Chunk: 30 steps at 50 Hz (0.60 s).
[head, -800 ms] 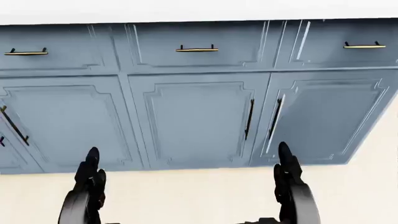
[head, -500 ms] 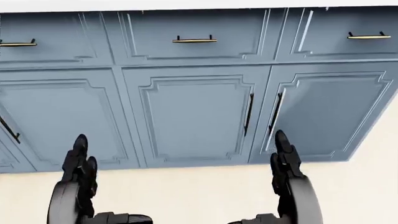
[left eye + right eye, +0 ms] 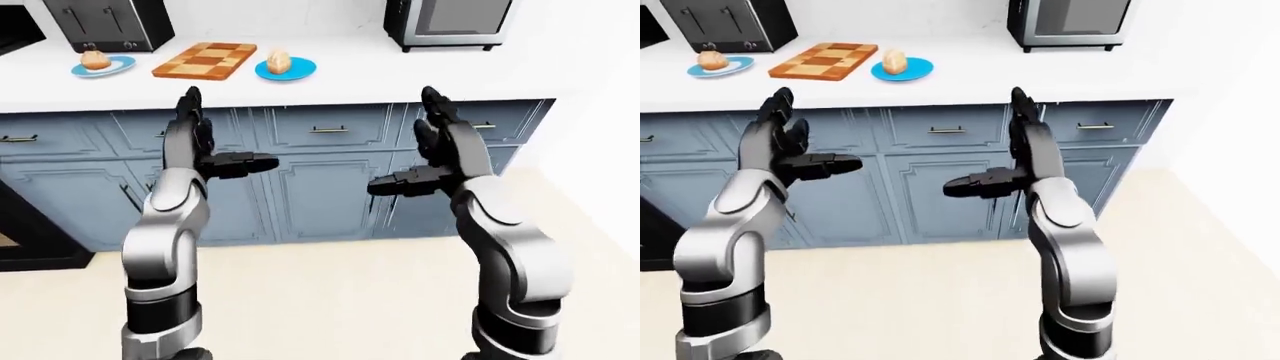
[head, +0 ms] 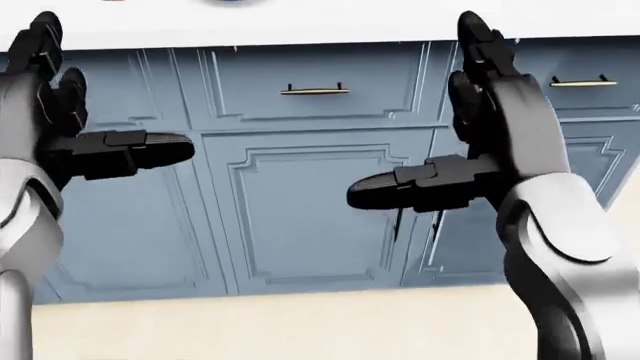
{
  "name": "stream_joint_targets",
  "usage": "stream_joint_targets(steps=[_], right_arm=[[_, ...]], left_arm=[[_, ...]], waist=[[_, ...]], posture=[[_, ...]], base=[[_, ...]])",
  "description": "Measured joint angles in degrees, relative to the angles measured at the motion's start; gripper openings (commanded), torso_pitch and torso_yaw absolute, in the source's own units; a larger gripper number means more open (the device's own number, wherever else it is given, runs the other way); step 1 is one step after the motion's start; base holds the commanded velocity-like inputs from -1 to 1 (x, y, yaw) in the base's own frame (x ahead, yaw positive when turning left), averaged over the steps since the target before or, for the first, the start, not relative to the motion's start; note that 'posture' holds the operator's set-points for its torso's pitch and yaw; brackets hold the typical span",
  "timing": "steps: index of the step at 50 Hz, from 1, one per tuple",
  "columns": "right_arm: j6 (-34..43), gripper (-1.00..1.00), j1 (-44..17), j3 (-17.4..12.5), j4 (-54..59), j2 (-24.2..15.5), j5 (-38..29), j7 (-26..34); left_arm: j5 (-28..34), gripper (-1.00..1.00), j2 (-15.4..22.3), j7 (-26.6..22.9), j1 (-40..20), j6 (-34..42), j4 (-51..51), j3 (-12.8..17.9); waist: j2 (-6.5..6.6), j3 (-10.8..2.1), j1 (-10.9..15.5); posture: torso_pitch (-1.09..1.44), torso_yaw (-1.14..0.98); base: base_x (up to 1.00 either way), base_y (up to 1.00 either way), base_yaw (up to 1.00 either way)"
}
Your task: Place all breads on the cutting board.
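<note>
A checkered wooden cutting board [image 3: 205, 59] lies on the white counter at the top of the left-eye view. One bread roll [image 3: 279, 61] sits on a blue plate [image 3: 286, 70] just right of the board. A second roll [image 3: 95, 59] rests on another blue plate [image 3: 103, 67] to the board's left. My left hand [image 3: 210, 142] and right hand [image 3: 425, 154] are both raised below the counter edge, fingers spread and thumbs pointing inward, holding nothing. Both are well short of the breads.
A black toaster [image 3: 108, 24] stands behind the left plate and a microwave [image 3: 445, 22] at the counter's right. Blue drawers and cabinet doors [image 4: 310, 210] with brass handles fill the space under the counter [image 3: 400, 71]. A dark appliance [image 3: 25, 232] is at the left edge.
Both hands have risen from the bottom of the head view to counter-edge height, thumbs now spread inward. The head view has shifted slightly against the cabinets.
</note>
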Motion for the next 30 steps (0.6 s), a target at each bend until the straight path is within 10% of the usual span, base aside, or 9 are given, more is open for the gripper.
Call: stream_joint_targets(steps=[12, 24, 30], right_arm=[[9.38, 1.00, -13.29, -2.47, 0.26, -4.56, 4.56, -1.36], [10.52, 1.00, -13.72, -2.30, 1.41, -5.60, 5.34, -2.69], [11.65, 1.00, -13.81, -1.39, 1.29, -5.03, 6.30, -2.06]], left_arm=[[-1.58, 1.00, 4.14, 1.97, -6.75, 4.75, 0.14, 1.02], [-1.87, 1.00, 2.34, 1.86, -6.31, 5.94, 0.74, -0.12], [-1.90, 1.00, 2.76, 2.76, -5.66, 6.05, 0.48, 0.67]], waist=[[-0.87, 1.16, -0.03], [3.86, 1.57, -0.72], [2.63, 1.21, -0.29]], posture=[[0.00, 0.00], [0.00, 0.00], [0.00, 0.00]], base=[[0.15, 0.00, 0.00], [0.23, 0.09, 0.00], [0.23, 0.18, 0.00]])
